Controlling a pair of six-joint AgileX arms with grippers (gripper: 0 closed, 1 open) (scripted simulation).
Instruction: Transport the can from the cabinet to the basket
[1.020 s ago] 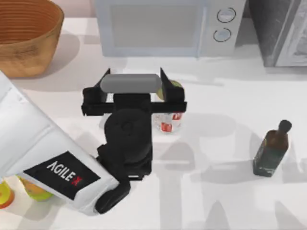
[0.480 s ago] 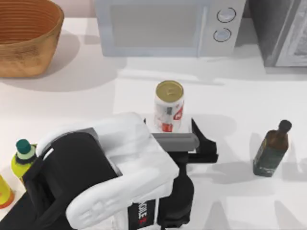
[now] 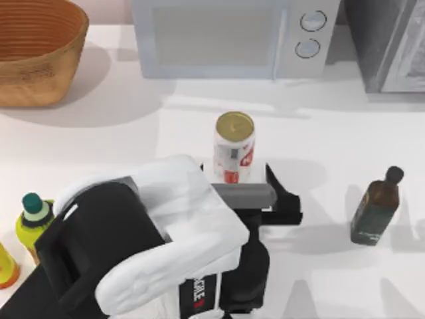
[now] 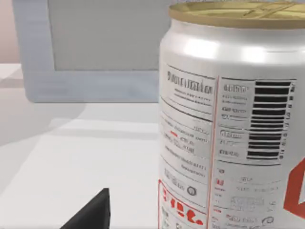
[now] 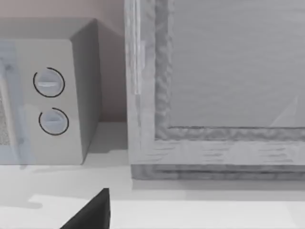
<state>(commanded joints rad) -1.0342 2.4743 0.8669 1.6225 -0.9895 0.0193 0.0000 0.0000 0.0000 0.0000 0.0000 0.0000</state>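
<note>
The can (image 3: 234, 147), white with red patches and a gold top, stands upright on the white table in front of the microwave. It looms close in the left wrist view (image 4: 233, 119). My left gripper (image 3: 235, 171) is open at the can's near side. Its dark fingers (image 3: 282, 196) flank the can's base without closing on it. The basket (image 3: 33, 80) sits at the back left corner. The cabinet (image 3: 385, 40) stands at the back right. The right wrist view faces the cabinet door (image 5: 214, 71), and one dark finger (image 5: 90, 214) of my open right gripper shows there.
A pale microwave (image 3: 219, 40) with two knobs stands at the back middle, also seen from the right wrist (image 5: 52, 95). A dark bottle (image 3: 375, 207) stands to the right of the can. A yellow-green bottle (image 3: 32, 219) and an orange object (image 3: 5, 266) sit at the front left.
A second ago my left gripper hung over the can from the left. It has swung round to the can's near side, low and open. The can has stayed in place.
</note>
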